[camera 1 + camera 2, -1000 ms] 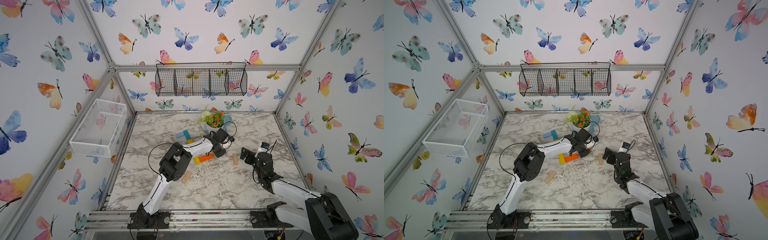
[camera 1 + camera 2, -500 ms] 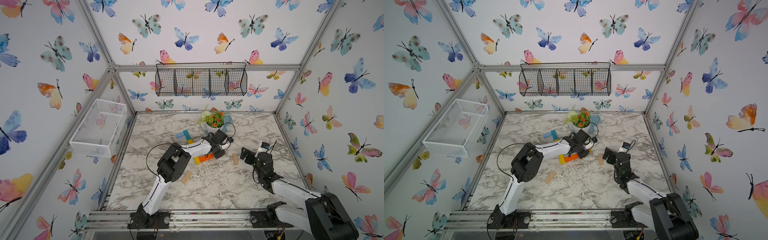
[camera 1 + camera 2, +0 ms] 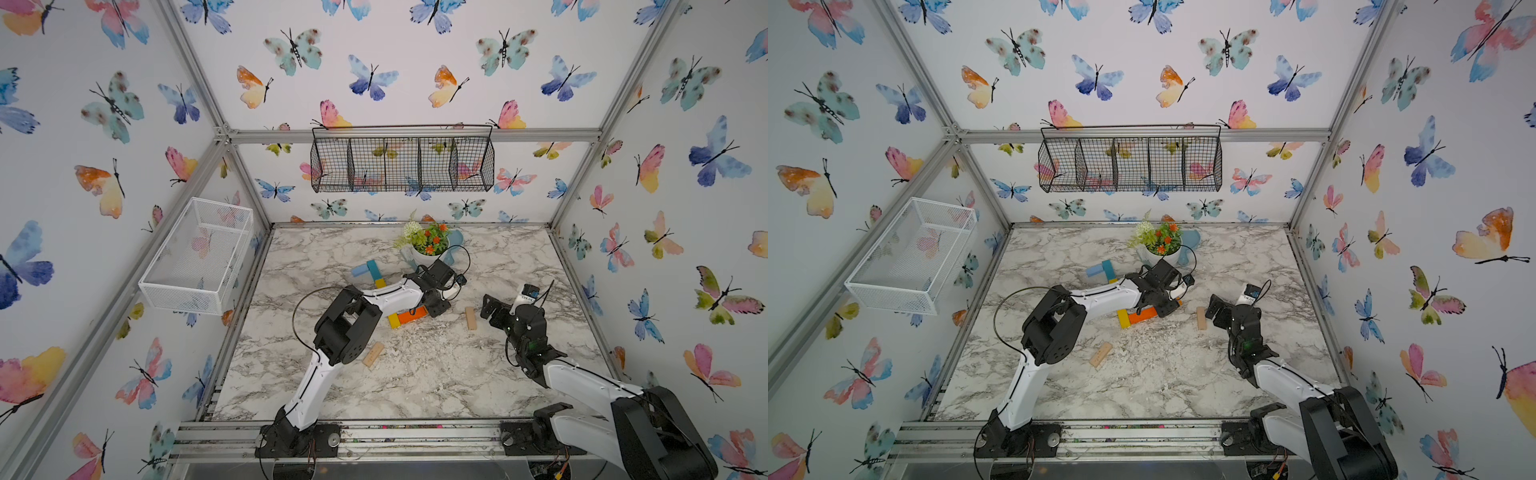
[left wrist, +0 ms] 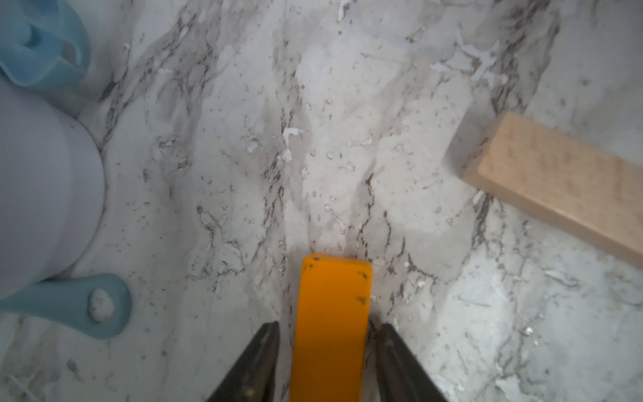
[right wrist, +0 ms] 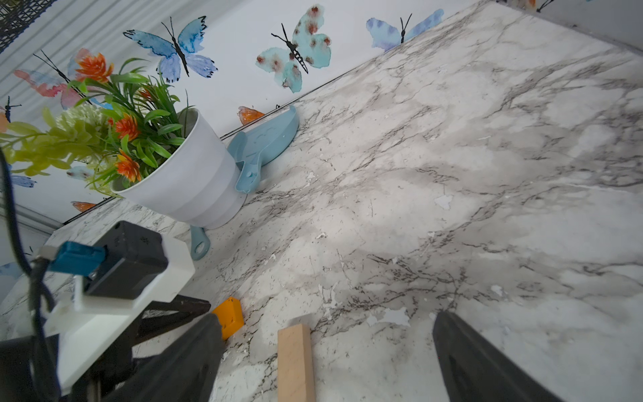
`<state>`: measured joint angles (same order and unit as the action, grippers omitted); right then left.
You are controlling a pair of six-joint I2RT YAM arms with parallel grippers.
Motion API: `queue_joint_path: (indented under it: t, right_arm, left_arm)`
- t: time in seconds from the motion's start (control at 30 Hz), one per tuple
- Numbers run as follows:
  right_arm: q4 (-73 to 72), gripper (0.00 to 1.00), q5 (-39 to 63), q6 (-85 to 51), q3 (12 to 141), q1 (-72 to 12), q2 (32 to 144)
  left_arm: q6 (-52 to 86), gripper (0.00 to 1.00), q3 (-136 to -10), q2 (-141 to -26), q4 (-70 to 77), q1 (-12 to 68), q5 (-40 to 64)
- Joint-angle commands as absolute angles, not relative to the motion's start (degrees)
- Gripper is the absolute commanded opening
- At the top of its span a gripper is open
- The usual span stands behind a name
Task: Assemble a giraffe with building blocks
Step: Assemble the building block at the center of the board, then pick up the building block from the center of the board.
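My left gripper [image 4: 330, 326] is open, and an orange block [image 4: 332, 313] lies flat on the marble between its fingers with a narrow gap on each side. In both top views a red-orange block [image 3: 411, 316] [image 3: 1143, 316] adjoins a yellow block [image 3: 394, 321]. A light-blue block [image 3: 360, 270], a teal block [image 3: 374, 268] and a second yellow one [image 3: 380, 283] lie together beyond the left arm. My right gripper [image 5: 325, 318] stands wide open over a plain wood block [image 5: 295, 362] [image 3: 470, 318], not touching it. Another wood block [image 3: 373, 354] lies nearer the front.
A white pot of flowers [image 3: 426, 253] [image 5: 188, 181] stands at the back, with a blue scoop [image 5: 268, 139] and a teal brush handle [image 4: 87, 302] beside it. A white wire basket [image 3: 199, 253] hangs on the left wall and a black one [image 3: 401, 162] on the back wall.
My left gripper's jaws have spread apart and let go of the orange block, which stays on the marble. The right arm has not moved.
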<state>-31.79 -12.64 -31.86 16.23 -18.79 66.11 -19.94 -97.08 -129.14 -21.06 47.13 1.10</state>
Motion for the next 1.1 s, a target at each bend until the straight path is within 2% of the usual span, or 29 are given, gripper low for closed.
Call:
queue_joint_path:
  t: [0.0,0.03,0.07,0.3,0.47,0.57,0.77,0.97,1.07]
  right_arm:
    - [-32.24,1.0,-13.36,-31.27,16.92,-18.63,65.39]
    - [-32.26,1.0,-13.32,-31.25,16.88,-18.64,65.39]
    - [-32.23,1.0,-13.27,-31.2,16.94,-18.63,65.4]
    - [-32.26,1.0,-13.36,-30.98,16.95,-18.63,65.31]
    - [-32.17,1.0,-13.84,-30.17,16.97,-18.63,65.21]
    - [-32.68,1.0,-12.98,-29.74,17.15,-18.63,66.27]
    - [-33.38,1.0,-5.37,-26.75,20.1,-18.63,72.75]
    - [-31.59,0.95,-0.44,-26.01,21.62,-18.63,76.29]
    - [-29.52,0.93,1.35,-25.31,22.09,-18.63,76.38]
  left_arm:
    - [-19.17,0.78,-97.47,-129.19,-25.14,47.02,0.86]
    - [-19.01,0.91,-97.6,-129.09,-25.2,47.02,1.04]
    - [-18.82,0.99,-97.64,-128.81,-25.14,46.96,1.21]
    - [-15.9,0.98,-100.44,-126.72,-25.19,47.0,1.64]
    - [-8.86,0.98,-99.7,-119.79,-21.08,46.83,-4.8]
    - [-3.56,0.98,-92.23,-110.82,-15.02,46.15,-8.32]
    - [13.26,0.98,-65.03,-91.4,0.93,43.63,-18.16]
    - [30.58,0.98,-49.72,-83.98,-0.4,36.93,-24.34]
    - [33.66,0.98,-41.93,-80.13,2.74,35.26,-27.0]
